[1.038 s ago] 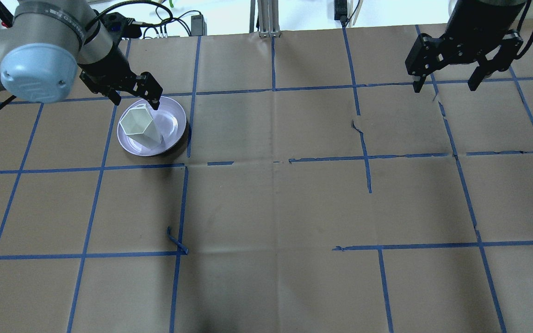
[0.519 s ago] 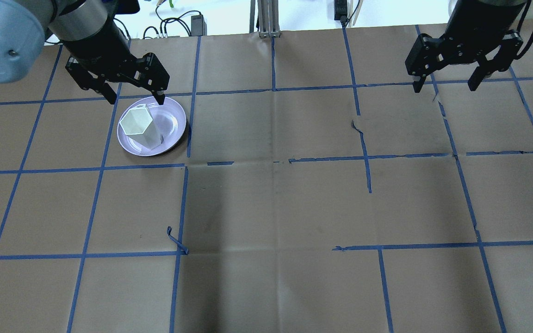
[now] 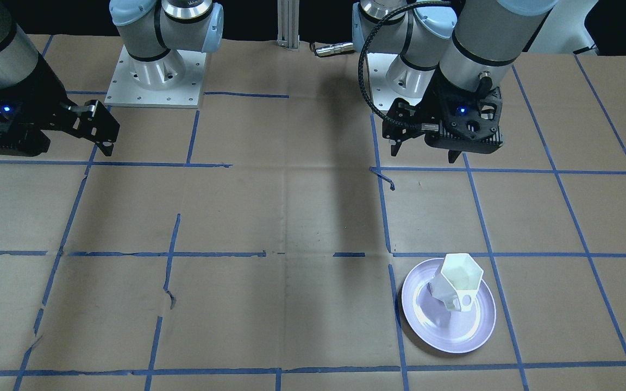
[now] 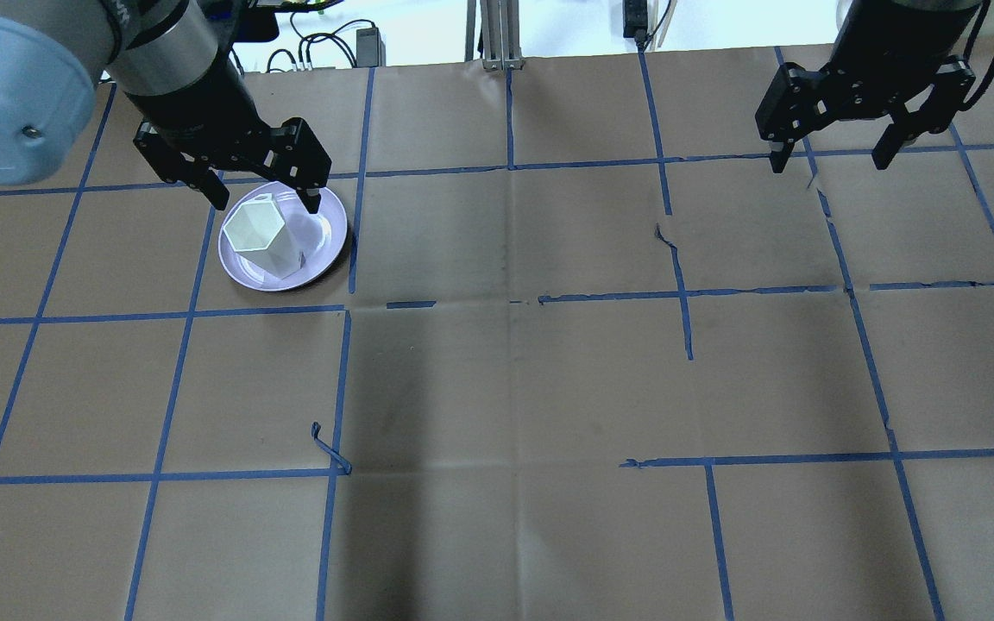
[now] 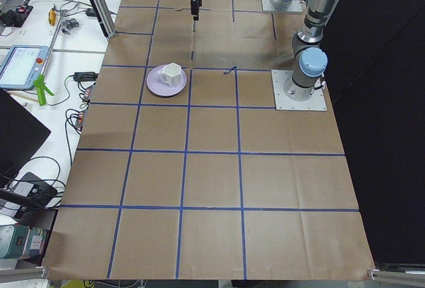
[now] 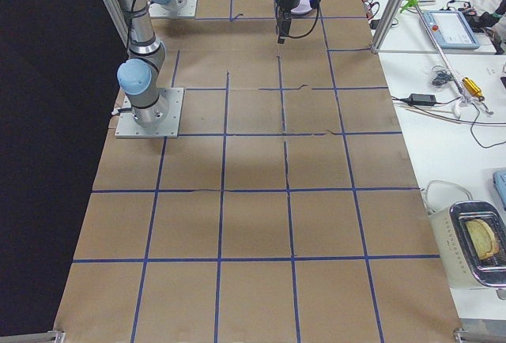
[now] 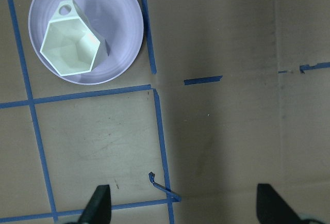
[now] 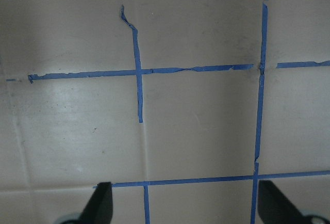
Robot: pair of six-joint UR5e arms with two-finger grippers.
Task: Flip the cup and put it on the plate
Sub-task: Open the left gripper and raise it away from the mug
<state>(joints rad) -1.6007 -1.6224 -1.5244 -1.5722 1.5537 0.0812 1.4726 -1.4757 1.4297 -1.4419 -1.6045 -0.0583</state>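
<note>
Not much changing from a moment back. The left gripper (image 3: 424, 156) has lifted higher: in the overhead view its fingertips are still overlapping the plate's (image 4: 329, 228) far rim. The cup (image 4: 260, 237), the plate and the right gripper (image 4: 827, 164) aren't budging.

The left gripper is hanging up off the plate with its jaws spread wide, holding nothing and touching nothing. The right gripper is also gaping open and empty, hovering well apart from the plate.

The cup is standing upright on the plate, mouth up, sitting off-centre with its handle pointing at the plate's far rim.

Counting up: one cup, one plate, two grippers.
</note>
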